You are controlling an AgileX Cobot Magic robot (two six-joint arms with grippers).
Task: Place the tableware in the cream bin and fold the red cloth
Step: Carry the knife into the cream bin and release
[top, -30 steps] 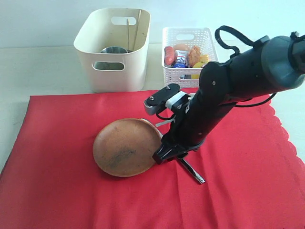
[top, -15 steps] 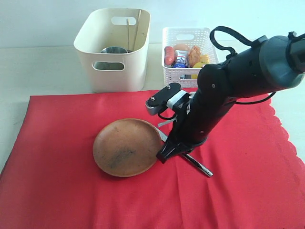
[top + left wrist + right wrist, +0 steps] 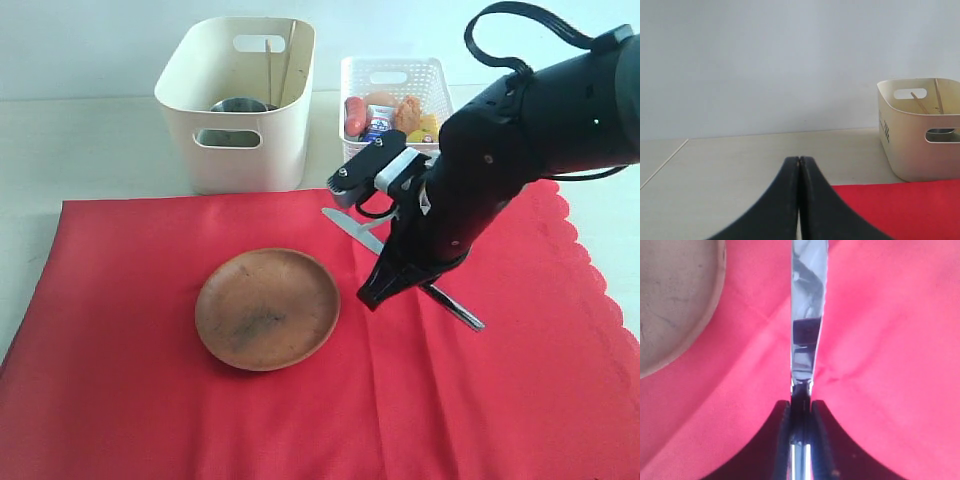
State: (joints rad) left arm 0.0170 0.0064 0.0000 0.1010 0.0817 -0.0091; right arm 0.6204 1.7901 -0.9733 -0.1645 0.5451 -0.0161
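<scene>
The right gripper has its jaws closed narrowly on the metal table knife, holding it near the middle, with the blade pointing toward the cream bin and the handle sticking out the other way, over the red cloth. The round brown wooden plate lies flat on the cloth just beside the gripper, and the steel cup and wooden chopsticks sit inside the bin next to the white lattice basket. The left gripper has its jaws pressed together on nothing, off the cloth's edge.
</scene>
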